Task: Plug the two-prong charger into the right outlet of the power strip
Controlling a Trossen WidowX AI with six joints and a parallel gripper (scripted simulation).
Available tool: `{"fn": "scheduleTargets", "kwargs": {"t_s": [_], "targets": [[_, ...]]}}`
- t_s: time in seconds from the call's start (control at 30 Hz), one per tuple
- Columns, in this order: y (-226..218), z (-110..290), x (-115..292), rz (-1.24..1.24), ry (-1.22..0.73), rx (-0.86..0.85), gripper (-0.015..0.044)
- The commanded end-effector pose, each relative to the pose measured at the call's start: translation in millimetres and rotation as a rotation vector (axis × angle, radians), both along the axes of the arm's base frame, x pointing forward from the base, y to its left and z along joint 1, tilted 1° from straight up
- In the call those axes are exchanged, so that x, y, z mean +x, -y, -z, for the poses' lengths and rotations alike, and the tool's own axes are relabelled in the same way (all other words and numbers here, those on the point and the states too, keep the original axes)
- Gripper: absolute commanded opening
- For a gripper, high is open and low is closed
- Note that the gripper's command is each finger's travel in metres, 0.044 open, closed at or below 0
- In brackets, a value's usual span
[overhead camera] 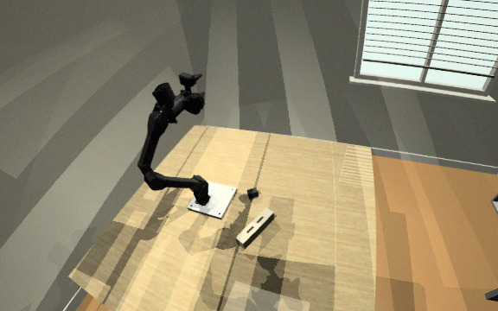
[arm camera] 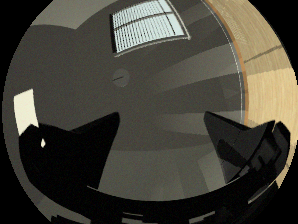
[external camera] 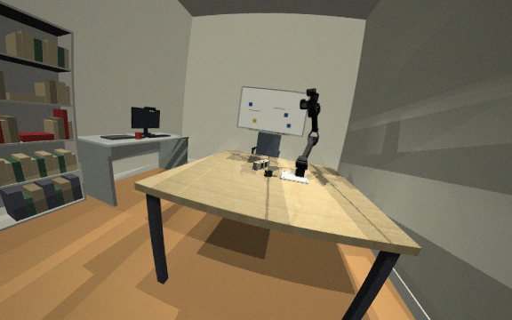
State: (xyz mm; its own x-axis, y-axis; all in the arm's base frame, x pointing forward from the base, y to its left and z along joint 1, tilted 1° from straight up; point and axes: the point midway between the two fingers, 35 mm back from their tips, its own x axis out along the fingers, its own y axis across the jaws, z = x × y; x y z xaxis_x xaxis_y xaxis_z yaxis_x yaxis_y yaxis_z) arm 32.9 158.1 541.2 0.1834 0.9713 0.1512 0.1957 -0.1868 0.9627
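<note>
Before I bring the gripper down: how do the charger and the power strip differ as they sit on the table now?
The charger is a small, dark, compact block; the power strip is a long, pale bar with dark slots on top. The charger lies nearer the arm's white base plate; the power strip lies further out, at an angle. Both rest on the wooden table, apart from each other, untouched. The gripper is open, high above them.
</note>
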Motion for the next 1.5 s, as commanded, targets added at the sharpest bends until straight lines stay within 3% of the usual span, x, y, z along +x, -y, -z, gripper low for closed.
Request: {"fn": "scheduleTargets", "kwargs": {"t_s": [0.0, 0.7, 1.47], "targets": [[-22, 23, 20, 0.06, 0.048, -0.112, 0.044], [-77, 141, 113, 0.207, 0.298, -0.668, 0.044], [-61, 280, 187, 0.046, 0.481, -1.266, 0.044]]}}
